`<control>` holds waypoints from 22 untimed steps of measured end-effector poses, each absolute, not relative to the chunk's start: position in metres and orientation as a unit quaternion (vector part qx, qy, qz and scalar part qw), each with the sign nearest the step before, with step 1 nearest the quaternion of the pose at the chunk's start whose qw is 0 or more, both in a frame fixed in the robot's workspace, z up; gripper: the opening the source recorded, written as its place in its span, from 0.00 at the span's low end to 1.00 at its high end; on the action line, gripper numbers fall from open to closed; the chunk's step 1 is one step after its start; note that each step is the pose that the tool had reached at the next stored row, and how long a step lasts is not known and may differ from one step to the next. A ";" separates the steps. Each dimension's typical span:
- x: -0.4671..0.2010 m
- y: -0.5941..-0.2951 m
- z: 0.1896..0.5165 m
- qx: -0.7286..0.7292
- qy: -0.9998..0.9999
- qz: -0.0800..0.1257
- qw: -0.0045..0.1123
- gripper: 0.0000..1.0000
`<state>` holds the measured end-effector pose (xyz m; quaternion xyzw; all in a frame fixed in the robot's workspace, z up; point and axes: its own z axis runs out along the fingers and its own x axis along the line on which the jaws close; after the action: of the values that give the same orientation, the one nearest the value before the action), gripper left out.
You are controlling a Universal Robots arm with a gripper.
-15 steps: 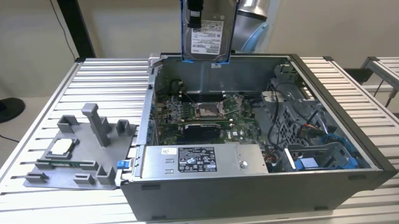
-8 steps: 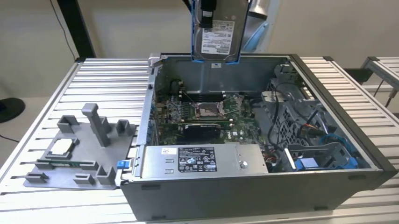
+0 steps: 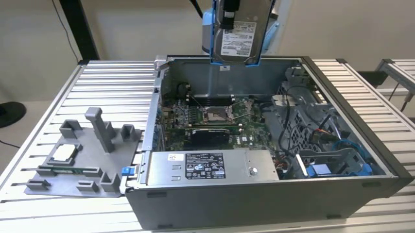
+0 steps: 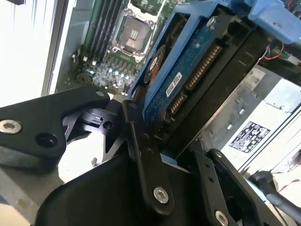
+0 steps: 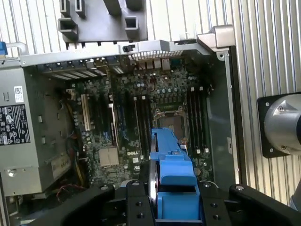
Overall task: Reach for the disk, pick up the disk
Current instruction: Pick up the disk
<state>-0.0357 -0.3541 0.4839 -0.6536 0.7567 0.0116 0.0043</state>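
The disk (image 3: 237, 35) hangs upright above the back wall of the open computer case (image 3: 259, 204), its white label facing the exterior camera and blue rails along its edges. My gripper (image 3: 228, 12) is shut on it from above. In the second wrist view the disk (image 4: 188, 70) shows its blue circuit board and connector between the black fingers (image 4: 141, 155). In the first wrist view its blue carrier (image 5: 175, 172) sits between the fingers (image 5: 134, 202), high over the motherboard.
Inside the case lie the motherboard with its processor socket (image 3: 214, 114), a grey power supply box (image 3: 207, 167) at the front, and cables with a blue drive bay (image 3: 331, 167) on the exterior view's right. A grey fixture tray (image 3: 84, 155) holding a small silver chip (image 3: 65, 153) sits on the slatted table.
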 end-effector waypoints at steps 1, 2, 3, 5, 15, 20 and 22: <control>-0.033 -0.354 0.484 -0.654 0.757 0.012 0.004 0.00; -0.029 -0.354 0.484 -0.654 0.757 0.012 0.004 0.00; -0.026 -0.354 0.484 -0.654 0.757 0.012 0.004 0.00; -0.020 -0.354 0.484 -0.654 0.757 0.012 0.004 0.00; 0.010 -0.354 0.484 -0.654 0.757 0.012 0.004 0.00; 0.025 -0.354 0.484 -0.654 0.757 0.012 0.004 0.00; 0.031 -0.354 0.484 -0.654 0.757 0.012 0.004 0.00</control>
<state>0.0315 -0.3541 0.4838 -0.6536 0.7568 0.0123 0.0035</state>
